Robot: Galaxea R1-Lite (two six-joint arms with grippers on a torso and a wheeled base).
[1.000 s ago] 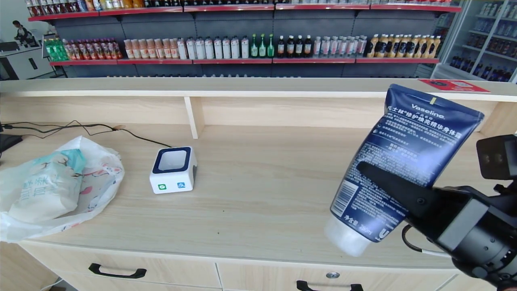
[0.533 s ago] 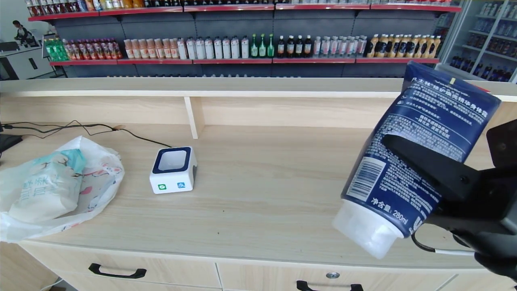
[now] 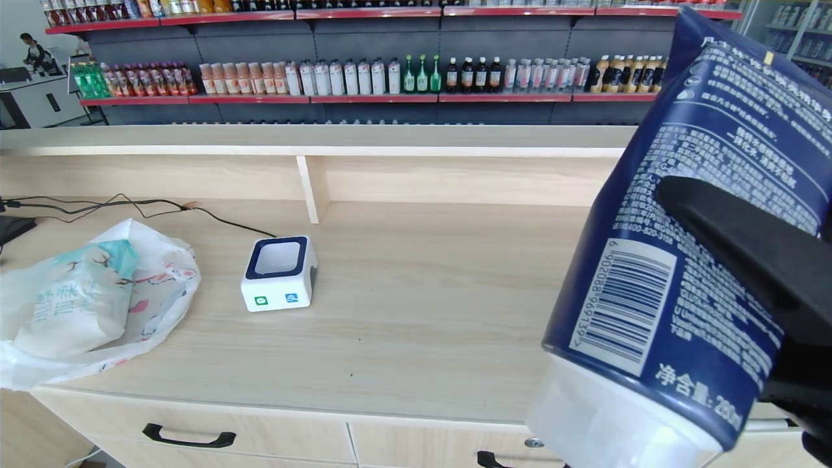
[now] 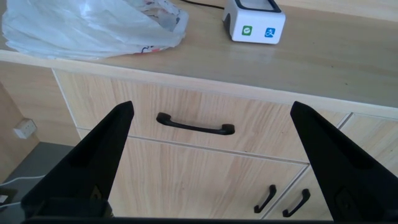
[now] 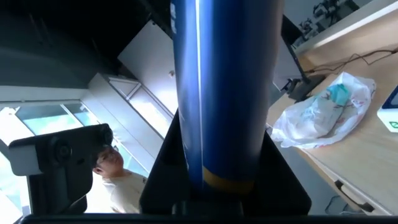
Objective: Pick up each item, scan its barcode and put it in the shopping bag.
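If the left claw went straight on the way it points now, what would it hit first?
Probably the drawer front below the counter top, near its black handle; the open left claw faces it, though depth is unclear.

Left claw (image 4: 211,107): matte black, broad wedge shapes, tapering tips. Right claw (image 5: 221,149): same black, flat, smooth.

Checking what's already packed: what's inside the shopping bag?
Through the thin shopping bag one pale, teal-printed packet shows. Anything beneath or behind it is hidden.
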